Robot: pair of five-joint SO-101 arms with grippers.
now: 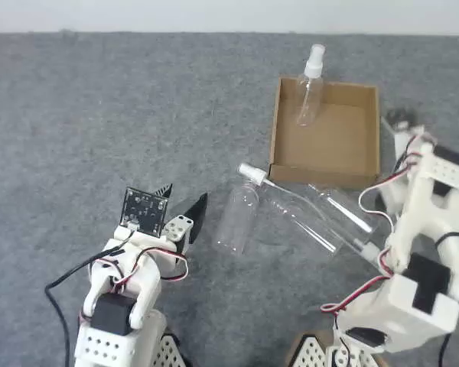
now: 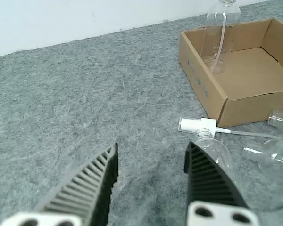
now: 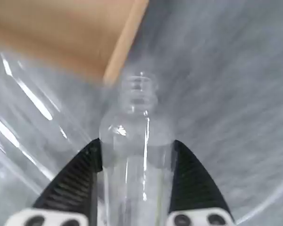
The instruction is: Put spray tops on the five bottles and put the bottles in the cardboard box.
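**Open Bottle Clamped for Capping; One Bottle Boxed**

The left pincer [image 2: 152, 150] hangs empty over the grey felt desk [image 1: 99, 115], its ribbed black jaws set wide. It faces a clear plastic bottle [image 1: 237, 218] lying flat. A white spray top [image 1: 252, 171] with a thin dip tube lies just beyond that bottle's neck, apparently staged for fitting. Farther right, the shallow cardboard box [image 1: 352, 145] holds one capped bottle [image 1: 309, 95] upright. The right pincer [image 3: 136, 147] clamps an uncapped bottle [image 3: 137, 108] by its smooth round body, leaving the threaded neck free.

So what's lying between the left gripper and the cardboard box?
A clear bottle lies there on its side, a loose spray top at its neck, just short of the cardboard box. The high view shows it.
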